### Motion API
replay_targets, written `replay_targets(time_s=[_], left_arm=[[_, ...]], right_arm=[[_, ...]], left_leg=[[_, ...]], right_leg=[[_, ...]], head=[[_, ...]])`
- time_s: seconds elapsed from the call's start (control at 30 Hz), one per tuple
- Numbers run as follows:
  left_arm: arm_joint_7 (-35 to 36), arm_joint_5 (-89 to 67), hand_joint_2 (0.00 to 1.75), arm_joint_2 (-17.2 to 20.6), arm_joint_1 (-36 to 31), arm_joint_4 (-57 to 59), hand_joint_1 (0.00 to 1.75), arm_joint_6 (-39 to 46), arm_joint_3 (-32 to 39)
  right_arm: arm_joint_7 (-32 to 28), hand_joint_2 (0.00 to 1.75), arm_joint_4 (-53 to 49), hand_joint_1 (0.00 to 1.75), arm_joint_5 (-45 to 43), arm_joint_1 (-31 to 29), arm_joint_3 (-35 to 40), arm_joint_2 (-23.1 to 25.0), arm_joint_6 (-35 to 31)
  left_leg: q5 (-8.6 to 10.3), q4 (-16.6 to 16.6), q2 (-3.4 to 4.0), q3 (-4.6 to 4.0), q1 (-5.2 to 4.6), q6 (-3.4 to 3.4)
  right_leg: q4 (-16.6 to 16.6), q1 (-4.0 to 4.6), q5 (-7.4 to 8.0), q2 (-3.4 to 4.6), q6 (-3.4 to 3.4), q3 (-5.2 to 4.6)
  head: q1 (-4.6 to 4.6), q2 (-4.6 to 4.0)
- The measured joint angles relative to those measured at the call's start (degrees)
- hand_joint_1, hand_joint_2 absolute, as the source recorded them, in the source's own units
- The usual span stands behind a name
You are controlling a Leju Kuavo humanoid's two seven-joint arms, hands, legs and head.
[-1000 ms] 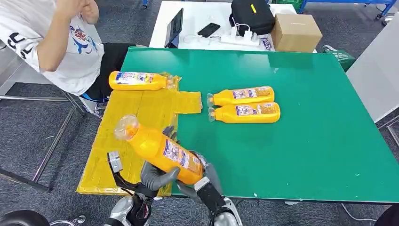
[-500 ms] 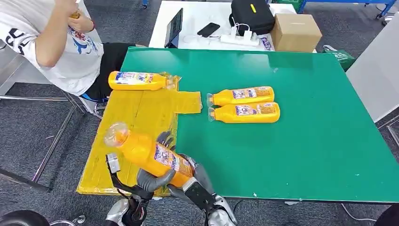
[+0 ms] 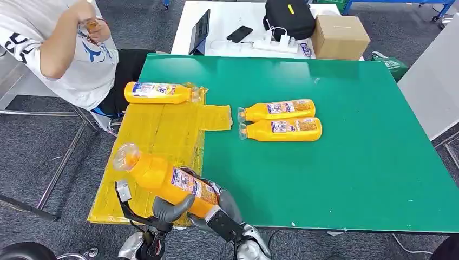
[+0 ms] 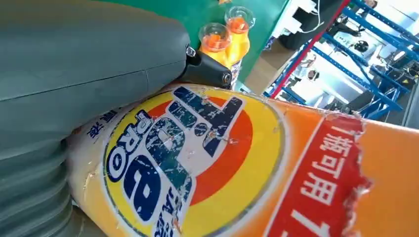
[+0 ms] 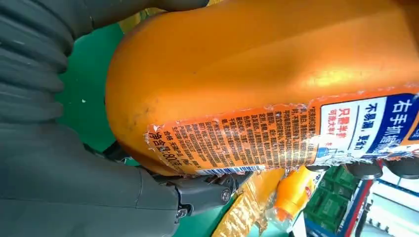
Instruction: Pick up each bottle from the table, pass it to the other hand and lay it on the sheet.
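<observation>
Bottle's drifted left: orange plastic detergent bottle hangs over the yellow sheet's near edge, left hand and right hand fingers both clamped on it. Mistimed release, it rolls off the green surface.

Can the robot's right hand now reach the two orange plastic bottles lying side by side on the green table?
Probably not yet: the right hand grips the orange bottle together with the left hand. The path to the two bottles looks free.
</observation>
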Motion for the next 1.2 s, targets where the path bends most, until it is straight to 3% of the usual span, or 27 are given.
replay_targets(time_s=[0.33, 0.37, 0.4, 0.43, 0.7, 1.2], left_arm=[[0.09, -0.02, 1.75, 0.0, 0.39, -0.48, 1.75, -0.02, 0.24], [0.09, -0.02, 1.75, 0.0, 0.44, -0.59, 1.75, -0.02, 0.26], [0.09, -0.02, 1.75, 0.0, 0.45, -0.61, 1.75, -0.02, 0.26], [0.09, 0.0, 1.75, 0.0, 0.48, -0.61, 1.75, -0.02, 0.26], [-1.27, -4.36, 1.75, -0.04, 0.55, -2.08, 1.75, 3.2, 0.31], [-11.21, -30.93, 1.75, -0.81, -1.23, -12.18, 1.75, 31.17, 6.67]], right_arm=[[0.04, 1.75, 0.0, 1.75, 0.35, 0.0, 0.02, 0.11, -0.02], [0.04, 1.75, 0.0, 0.68, 0.41, 0.0, 0.02, 0.11, -0.02], [0.07, 1.75, 0.0, 0.0, 0.41, 0.0, 0.04, 0.13, -0.02], [0.07, 0.0, 0.0, 0.0, 0.41, -0.01, 0.04, 0.13, -0.02], [2.47, 0.0, -0.33, 0.0, 0.74, 0.04, 0.31, -0.09, 0.46], [4.35, 0.0, -19.17, 0.0, -5.33, 7.14, -5.27, -2.62, 0.68]], left_leg=[[0.0, 0.0, 0.0, 0.0, 0.0, 0.0], [0.0, 0.0, 0.0, 0.0, 0.0, 0.0], [0.0, 0.0, 0.0, 0.0, 0.0, 0.0], [0.0, 0.0, 0.0, 0.0, 0.0, 0.0], [0.0, 0.0, 0.0, -0.01, 0.0, 0.0], [0.01, 0.0, -0.04, -0.06, 0.0, 0.0]], right_leg=[[0.0, 0.0, 0.0, 0.0, 0.0, 0.0], [0.0, 0.0, 0.0, 0.0, 0.0, -0.01], [0.0, 0.0, 0.0, 0.0, 0.0, -0.01], [0.0, 0.0, 0.0, 0.0, 0.0, -0.01], [0.0, 0.0, 0.0, 0.0, 0.0, -0.01], [0.01, 0.0, 0.0, -0.01, 0.0, -0.01]], head=[[0.0, 0.0], [0.0, 0.0], [0.0, 0.0], [0.0, 0.0], [0.02, 0.0], [0.02, 0.0]])
